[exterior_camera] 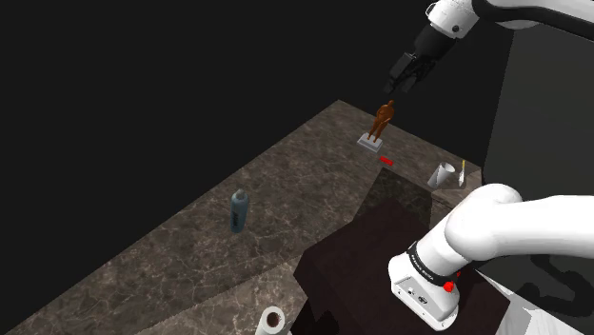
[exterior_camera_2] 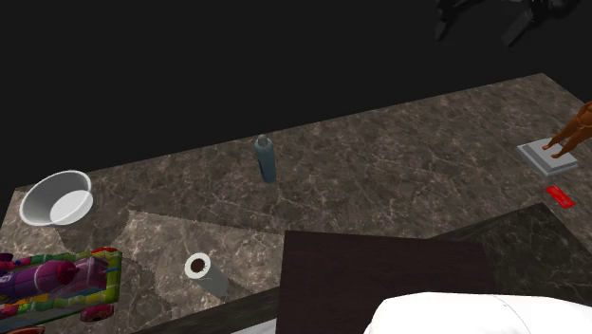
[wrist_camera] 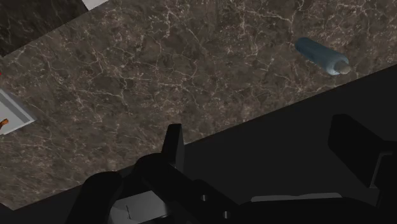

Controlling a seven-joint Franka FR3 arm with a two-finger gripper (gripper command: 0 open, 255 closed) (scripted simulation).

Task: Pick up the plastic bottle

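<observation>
Fingers: two black fingers (wrist_camera: 173, 145), spread wide, holding nothing.
Bottle: one blue-grey cylindrical bottle (exterior_camera: 239, 209), upright on the bench, well apart from the fingers.
Bench: one dark brown bench (exterior_camera: 181, 243) with pale marble veining.
Figurine: one brown figurine (exterior_camera: 383, 119) on a grey square base, just below the fingers.
Farther off: one white bowl (exterior_camera_2: 57, 197), one white roll (exterior_camera_2: 204, 270).

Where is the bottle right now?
The bottle stands upright on the counter, left of centre in the shoulder view, well apart from the brown statuette.
</observation>
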